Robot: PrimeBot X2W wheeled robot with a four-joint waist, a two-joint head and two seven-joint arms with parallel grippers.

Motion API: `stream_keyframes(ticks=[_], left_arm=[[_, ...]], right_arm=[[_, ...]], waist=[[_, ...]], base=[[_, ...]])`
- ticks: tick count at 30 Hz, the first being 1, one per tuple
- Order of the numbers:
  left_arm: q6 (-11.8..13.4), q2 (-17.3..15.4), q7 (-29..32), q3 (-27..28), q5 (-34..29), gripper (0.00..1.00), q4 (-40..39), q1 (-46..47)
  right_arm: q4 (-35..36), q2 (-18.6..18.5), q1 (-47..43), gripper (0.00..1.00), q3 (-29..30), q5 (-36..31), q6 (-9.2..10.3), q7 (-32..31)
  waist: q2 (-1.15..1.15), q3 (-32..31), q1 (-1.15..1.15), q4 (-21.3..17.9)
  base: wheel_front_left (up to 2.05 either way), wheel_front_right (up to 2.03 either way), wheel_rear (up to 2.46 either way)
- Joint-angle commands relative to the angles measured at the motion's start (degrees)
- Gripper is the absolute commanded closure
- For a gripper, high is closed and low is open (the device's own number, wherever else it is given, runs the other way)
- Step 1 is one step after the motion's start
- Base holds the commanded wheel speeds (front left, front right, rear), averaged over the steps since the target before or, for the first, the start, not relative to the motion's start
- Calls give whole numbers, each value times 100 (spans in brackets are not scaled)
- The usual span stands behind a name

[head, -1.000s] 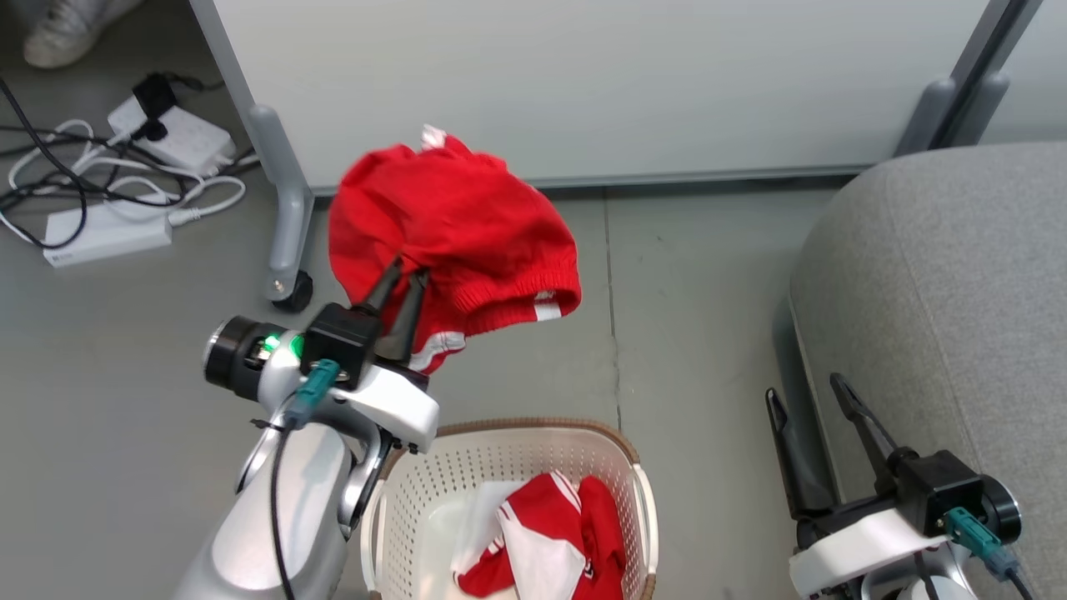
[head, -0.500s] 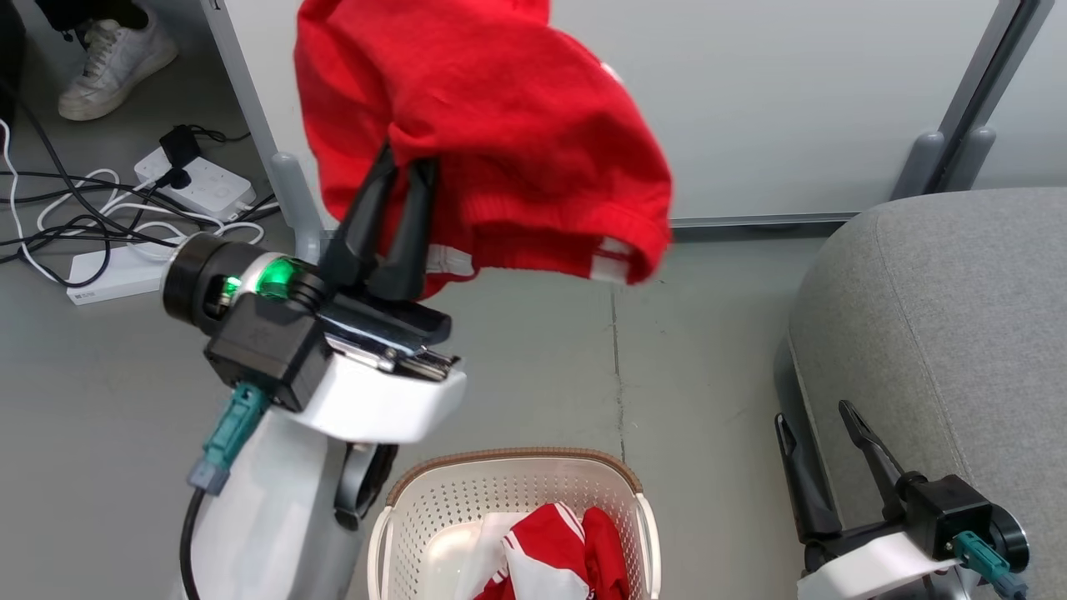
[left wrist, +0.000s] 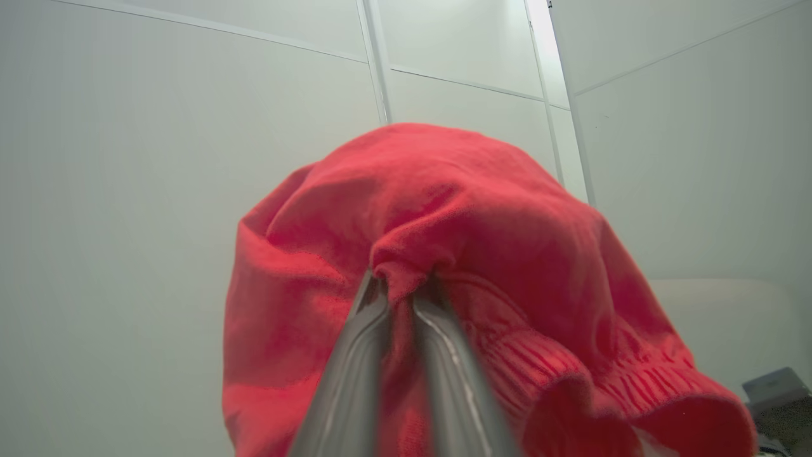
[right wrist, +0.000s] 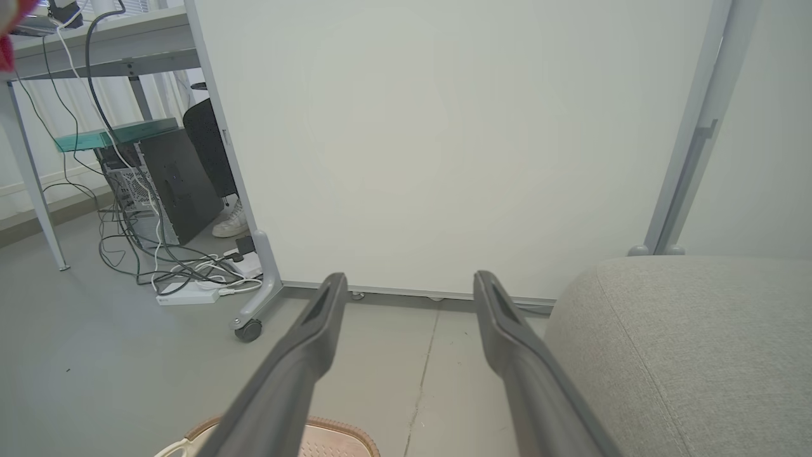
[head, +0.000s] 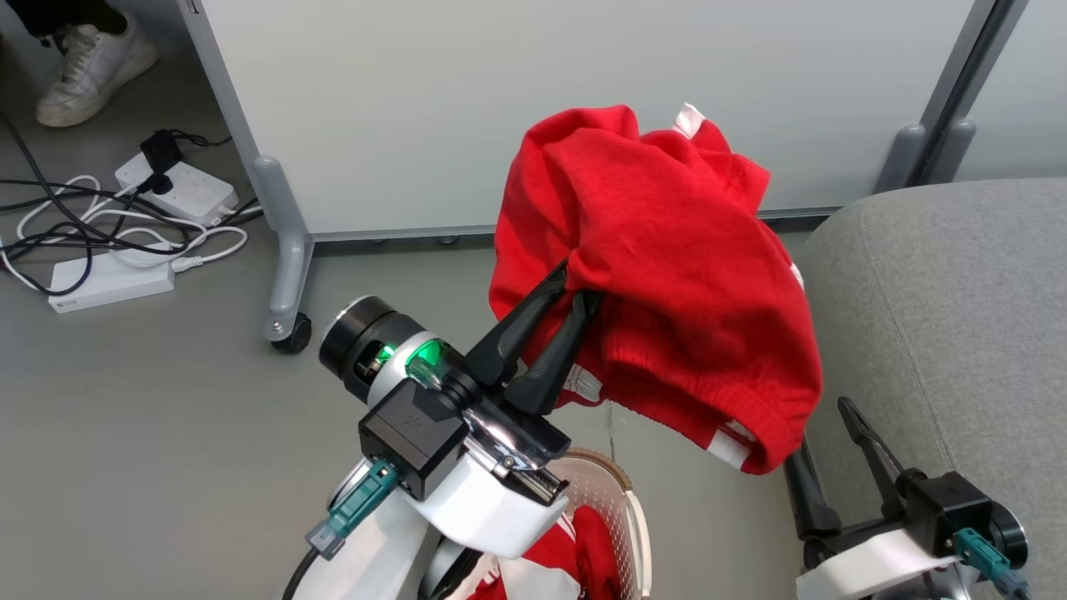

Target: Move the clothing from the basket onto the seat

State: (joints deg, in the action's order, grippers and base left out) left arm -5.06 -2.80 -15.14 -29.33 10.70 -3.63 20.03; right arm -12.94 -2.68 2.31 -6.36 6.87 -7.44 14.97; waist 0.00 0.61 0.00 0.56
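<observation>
Nearest, low in the head view: right claw (head: 821, 450) spread wide, gripping nothing, parked just beside the front edge of the seat (head: 942, 317); same wide gap plain in its own wrist view (right wrist: 411, 279). Beside it, at the bottom edge, a curve of the basket (head: 621, 492) rim, with more red-and-white clothing (head: 583, 542) left inside, so not emptied yet.

Next up: left claw (head: 583, 279) pressed together on a bunched fold of the red garment (head: 667, 275). Confirmed from the left wrist view, with cloth squeezed between the two fingers (left wrist: 355, 355) and draping down both sides.

Swung rightward over the last second, from out over the bare floor (head: 150, 433) left of the basket to a spot above the basket's far rim. Ribbed hem now hanging close to the seat's rounded corner, hiding the tip of the right claw's inner finger in the head view. Lifted clear of the basket, then, and carried most of the way; not yet over the cushion, not yet let go. Judged from this: transfer well along, with a further reach to the right and a release needed before counting this piece as moved.

Farther back: pale partition panel (head: 542, 100) on its castered leg, power strips (head: 108, 279) and cables on the floor at left, a person's white shoe (head: 92, 67) at the top corner, all well apart from the work.
</observation>
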Motion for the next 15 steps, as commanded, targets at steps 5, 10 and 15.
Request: stream_keyframes(ticks=[5,10,15], left_arm=[[50,-18,-4,-28,83,100,-27,-72],[69,-18,-4,0,91,100,-9,-51],[65,-18,-4,135,151,100,49,-119]], right_arm=[[2,-39,78,0,0,29,-9,29],[-26,-38,61,0,8,186,-10,29],[-16,-38,80,0,-51,627,-10,29]], waist=[[0,36,0,-63],[0,23,0,-115],[0,17,0,-148]], base=[[0,0,0],[0,0,0],[0,0,0]])
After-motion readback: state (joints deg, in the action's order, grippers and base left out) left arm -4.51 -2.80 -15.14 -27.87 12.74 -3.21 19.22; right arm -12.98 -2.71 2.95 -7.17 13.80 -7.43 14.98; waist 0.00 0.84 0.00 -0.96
